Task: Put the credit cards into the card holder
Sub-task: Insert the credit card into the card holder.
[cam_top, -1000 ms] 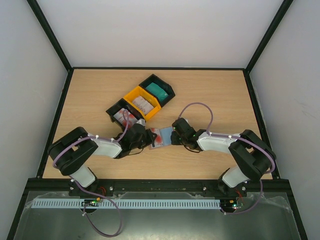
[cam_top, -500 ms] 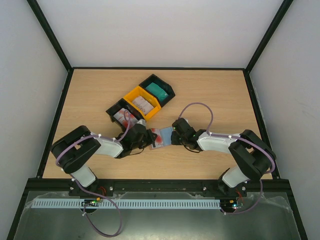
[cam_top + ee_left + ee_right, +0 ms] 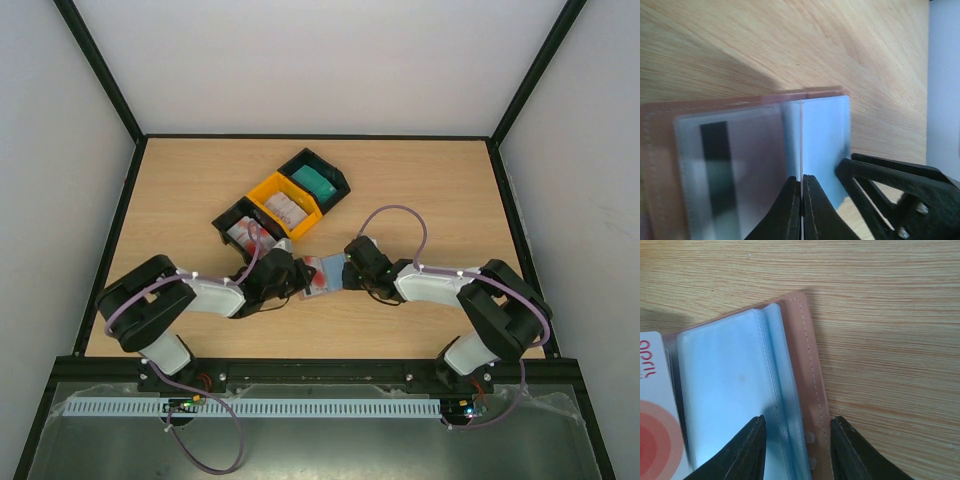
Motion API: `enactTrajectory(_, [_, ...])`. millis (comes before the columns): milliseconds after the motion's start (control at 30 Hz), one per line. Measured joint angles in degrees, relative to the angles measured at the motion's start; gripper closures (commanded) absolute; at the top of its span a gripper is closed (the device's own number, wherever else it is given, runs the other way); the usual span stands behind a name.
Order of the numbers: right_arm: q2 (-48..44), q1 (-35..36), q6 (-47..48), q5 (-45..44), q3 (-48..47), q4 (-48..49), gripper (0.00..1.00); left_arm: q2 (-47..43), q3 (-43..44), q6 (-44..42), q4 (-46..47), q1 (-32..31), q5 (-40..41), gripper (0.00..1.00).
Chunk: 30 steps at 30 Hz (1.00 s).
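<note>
The card holder [image 3: 322, 272] lies open on the table between my two grippers, with a pinkish-brown cover and pale blue pockets [image 3: 725, 385]. My left gripper [image 3: 801, 181] is shut on a thin credit card [image 3: 801, 135] seen edge-on, standing over the holder's pockets [image 3: 825, 135]. A card with a black stripe [image 3: 715, 165] lies under the left pocket's film. My right gripper [image 3: 797, 420] is open, its fingers on either side of the holder's right edge [image 3: 810, 375]. A red-and-white card [image 3: 655, 435] shows at the left of the right wrist view.
Three bins stand in a row behind the holder. A black one holds red-and-white cards [image 3: 245, 233], a yellow one holds pale cards [image 3: 286, 208], and a black one holds teal cards [image 3: 318, 181]. The right gripper's fingers [image 3: 890, 182] show close beside my left gripper.
My left gripper has edged slightly right, towards the holder, with the card in it. The right gripper and the holder have stayed put.
</note>
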<state>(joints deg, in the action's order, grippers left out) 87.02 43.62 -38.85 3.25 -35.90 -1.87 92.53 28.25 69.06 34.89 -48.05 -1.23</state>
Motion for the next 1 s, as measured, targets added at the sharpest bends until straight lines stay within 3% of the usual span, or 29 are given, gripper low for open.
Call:
enactTrajectory(233, [0.1,0.0,-0.1,0.3,0.1,0.7,0.65,-3.6,0.0,-1.0,-1.0,-1.0,1.6,0.98])
enactTrajectory(1000, [0.3,0.0,-0.2,0.5,0.1,1.2,0.65,1.6,0.0,2.4,1.6,-1.2,0.5,0.98])
